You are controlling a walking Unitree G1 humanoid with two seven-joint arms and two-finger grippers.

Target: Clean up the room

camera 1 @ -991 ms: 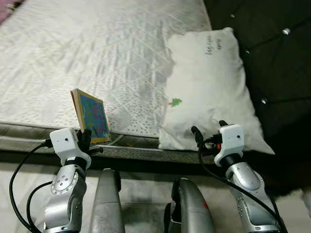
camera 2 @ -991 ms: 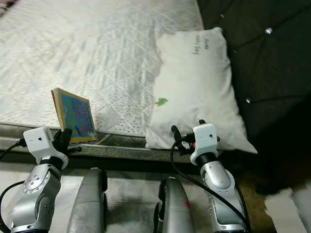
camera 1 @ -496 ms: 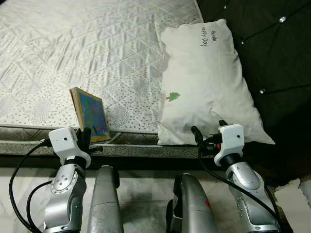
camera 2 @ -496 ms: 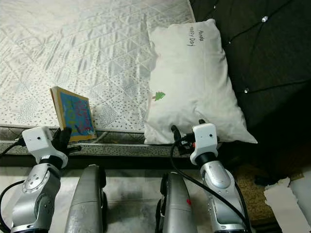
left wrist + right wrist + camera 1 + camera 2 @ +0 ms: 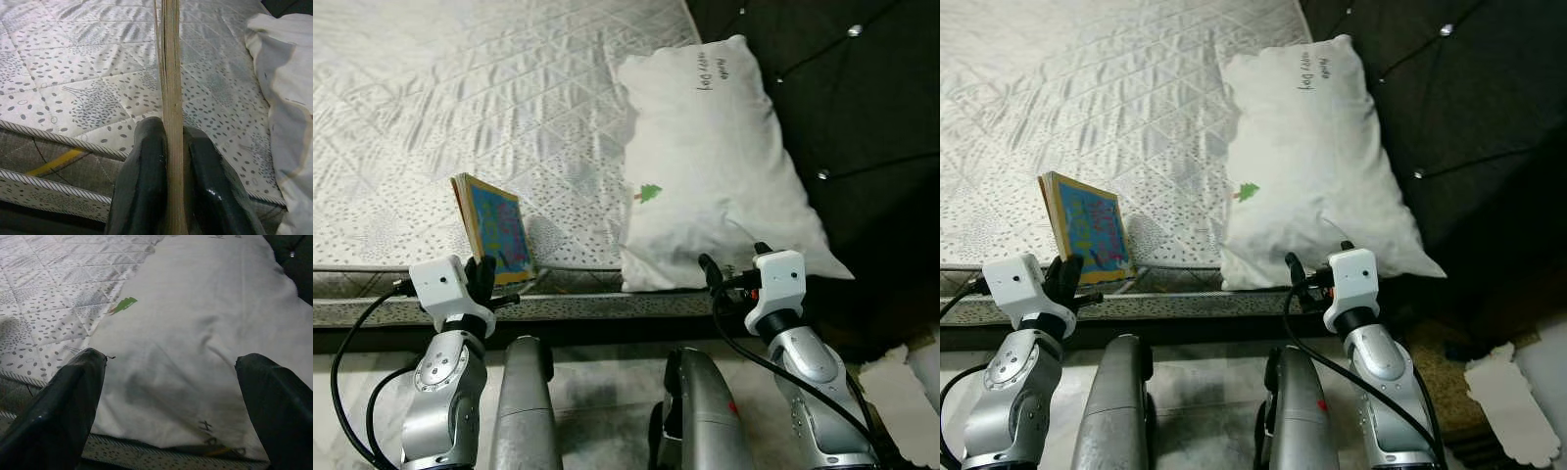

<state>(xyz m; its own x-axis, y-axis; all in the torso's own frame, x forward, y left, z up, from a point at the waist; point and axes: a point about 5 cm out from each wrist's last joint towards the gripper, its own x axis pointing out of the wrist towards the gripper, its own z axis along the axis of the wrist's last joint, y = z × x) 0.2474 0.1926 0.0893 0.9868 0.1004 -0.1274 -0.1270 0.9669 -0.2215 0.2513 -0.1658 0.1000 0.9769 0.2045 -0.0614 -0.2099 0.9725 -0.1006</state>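
The left gripper (image 5: 168, 196) clamps a thin, colourful book (image 5: 495, 230) upright over the quilted mattress (image 5: 460, 117) edge. The right gripper (image 5: 168, 401) gapes wide, empty, before the soft white pillow (image 5: 715, 166).

One book (image 5: 497, 228), one pillow (image 5: 710, 176), one mattress (image 5: 460, 108) — two claws.

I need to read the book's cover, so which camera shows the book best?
The left eye view: the book stands upright in the left hand, its blue cover facing the camera. The right eye view matches. The left wrist view shows just its page edge between the fingers.
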